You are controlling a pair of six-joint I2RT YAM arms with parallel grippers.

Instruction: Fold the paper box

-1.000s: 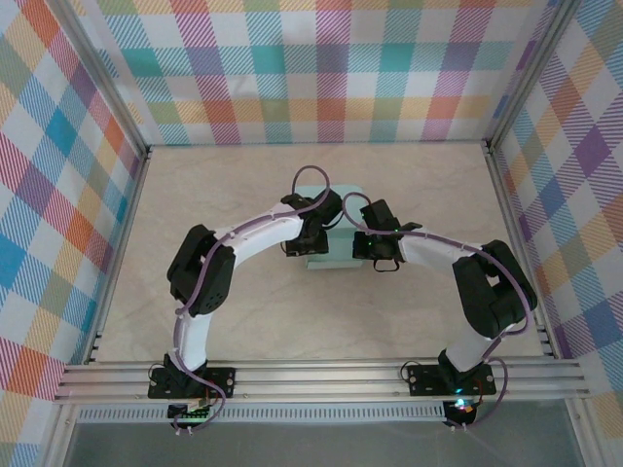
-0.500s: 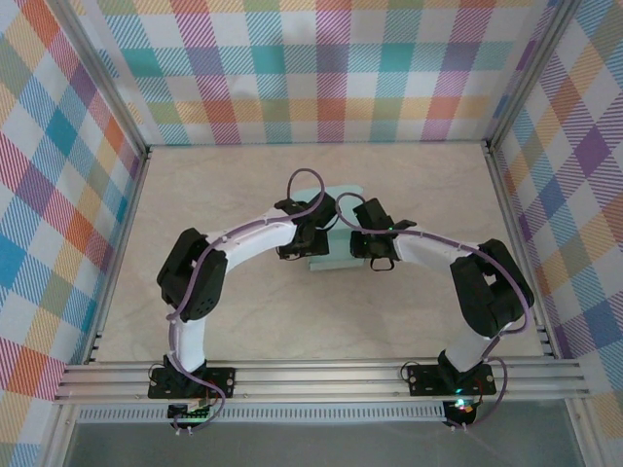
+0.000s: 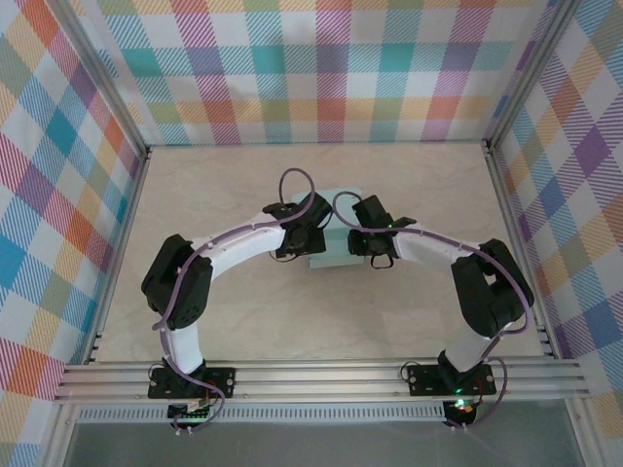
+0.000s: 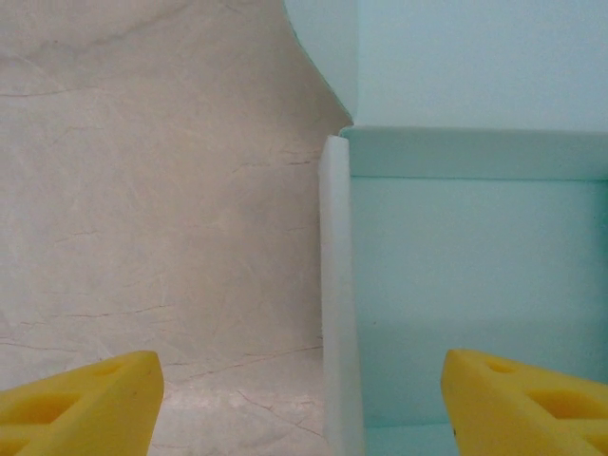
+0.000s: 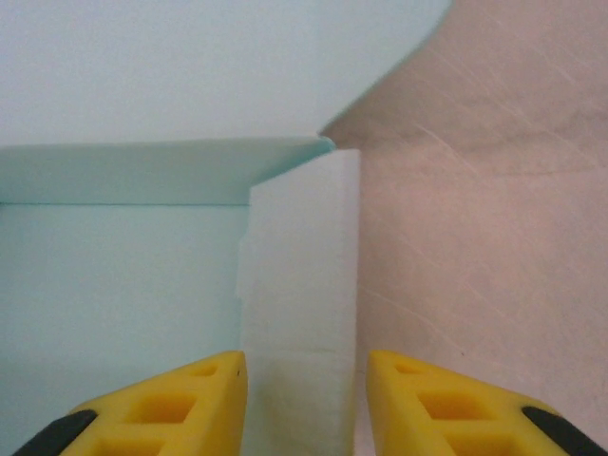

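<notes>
The paper box (image 3: 332,250) is pale mint card, standing mid-table as an open tray with raised walls, between my two grippers. My left gripper (image 3: 303,240) hangs over its left side. In the left wrist view that gripper (image 4: 302,408) is open wide, its yellow fingertips (image 4: 81,404) far apart astride the thin left wall (image 4: 335,285), touching nothing. My right gripper (image 3: 368,245) is at the box's right side. In the right wrist view it (image 5: 306,404) is open, with the folded right wall (image 5: 299,285) between its fingers and a slim gap beside the right fingertip (image 5: 437,404).
The box rests on a beige marbled tabletop (image 3: 243,321). Checked fabric walls (image 3: 58,195) enclose the left, back and right sides. An aluminium rail (image 3: 321,375) runs along the near edge by the arm bases.
The left arm's elbow has swung down and to the left while its gripper stayed at the box's left wall. The right gripper has barely moved.
</notes>
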